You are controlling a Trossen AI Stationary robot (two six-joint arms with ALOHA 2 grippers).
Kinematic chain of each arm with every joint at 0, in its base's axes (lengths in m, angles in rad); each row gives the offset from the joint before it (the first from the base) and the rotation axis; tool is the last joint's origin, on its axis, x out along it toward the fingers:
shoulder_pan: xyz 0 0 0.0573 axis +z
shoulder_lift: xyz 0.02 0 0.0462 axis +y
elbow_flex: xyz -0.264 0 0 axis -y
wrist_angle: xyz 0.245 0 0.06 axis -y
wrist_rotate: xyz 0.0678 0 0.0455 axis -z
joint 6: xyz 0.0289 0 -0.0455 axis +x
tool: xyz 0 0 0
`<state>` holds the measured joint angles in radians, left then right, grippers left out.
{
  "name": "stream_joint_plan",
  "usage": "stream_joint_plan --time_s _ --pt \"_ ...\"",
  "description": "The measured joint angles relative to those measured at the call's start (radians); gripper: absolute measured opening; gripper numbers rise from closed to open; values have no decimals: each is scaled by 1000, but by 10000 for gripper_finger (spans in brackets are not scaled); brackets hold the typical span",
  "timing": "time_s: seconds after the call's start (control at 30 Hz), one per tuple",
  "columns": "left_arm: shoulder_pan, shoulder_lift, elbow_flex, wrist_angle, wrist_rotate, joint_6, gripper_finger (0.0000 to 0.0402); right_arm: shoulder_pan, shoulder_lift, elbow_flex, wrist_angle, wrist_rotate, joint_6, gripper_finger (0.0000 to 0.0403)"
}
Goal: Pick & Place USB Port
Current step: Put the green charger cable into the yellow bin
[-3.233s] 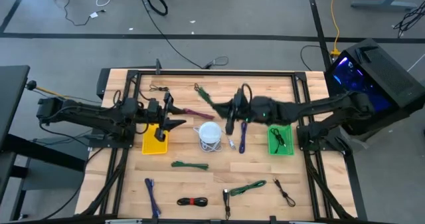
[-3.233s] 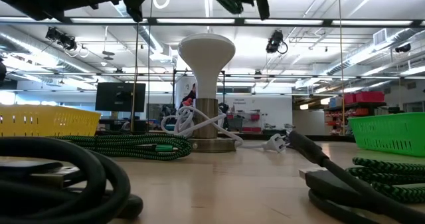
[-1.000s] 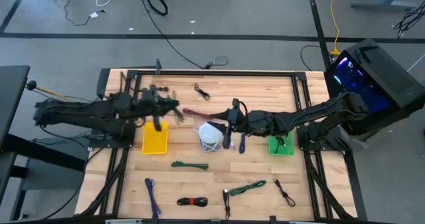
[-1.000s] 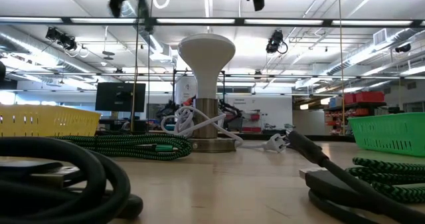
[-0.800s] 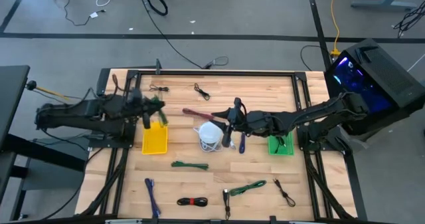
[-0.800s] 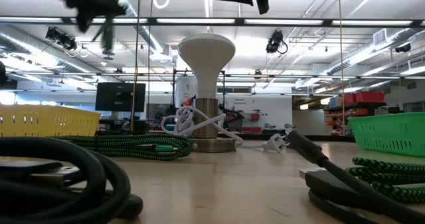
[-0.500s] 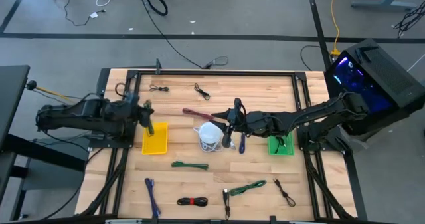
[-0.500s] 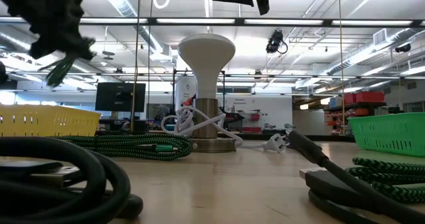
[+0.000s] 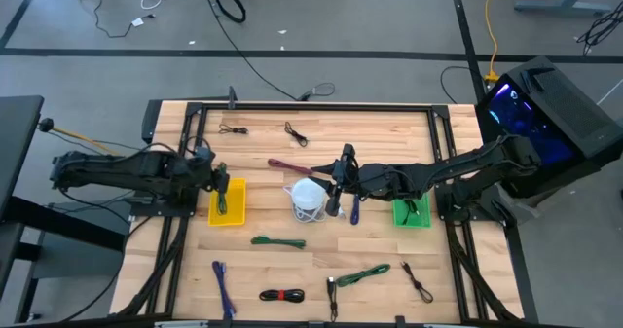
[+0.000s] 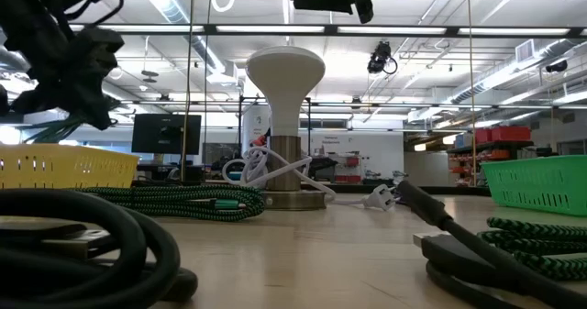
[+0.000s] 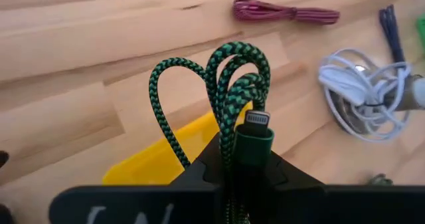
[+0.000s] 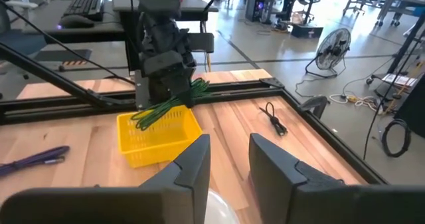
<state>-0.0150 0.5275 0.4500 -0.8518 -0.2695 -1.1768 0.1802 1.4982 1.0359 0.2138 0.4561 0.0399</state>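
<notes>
My left gripper hangs over the yellow basket at the table's left, shut on a bundled green braided cable. The cable's loops dangle at the basket's rim; whether they touch it I cannot tell. My right gripper stands open above the white mushroom-shaped stand at the table's middle, with nothing between its fingers. A white cable is wound about the stand's stem. My left gripper pinches the green cable's bunched strands between its two fingers, right beside the green plug. Several strands lie in the hold together. The fingers slant downward over the basket. The loops stick out past the fingertips and droop, slack, off the table.
A green basket with a dark cable stands right of the stand. Loose cables lie about: magenta, black at the back, purple, green, blue and more green near the front edge.
My left gripper has carried the green cable toward the table's left and near edges and down, rolling its wrist and tipping downward. It now hangs over the yellow basket, with the cable's loops dangling at its rim.
</notes>
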Motion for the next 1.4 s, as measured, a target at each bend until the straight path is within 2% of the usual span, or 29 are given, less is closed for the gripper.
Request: stream_joint_plan --time_s 0.23,0.3,0.67,1.03,1.2,1.4 --pt "0 93 0 22 91 -54 24 -16 0 0 -13 0 -1 105" --pt "-1 114 0 23 80 -53 27 -21 0 0 -15 0 -3 104" --pt "0 141 0 27 64 -19 104 -24 0 0 -23 0 0 105" --pt "0 140 0 29 79 -13 141 -24 0 0 -22 0 -1 105" --pt "1 140 0 30 7 8 153 -30 0 0 -23 0 -3 105" --pt "0 140 0 42 43 11 179 -36 0 0 -43 0 2 105"
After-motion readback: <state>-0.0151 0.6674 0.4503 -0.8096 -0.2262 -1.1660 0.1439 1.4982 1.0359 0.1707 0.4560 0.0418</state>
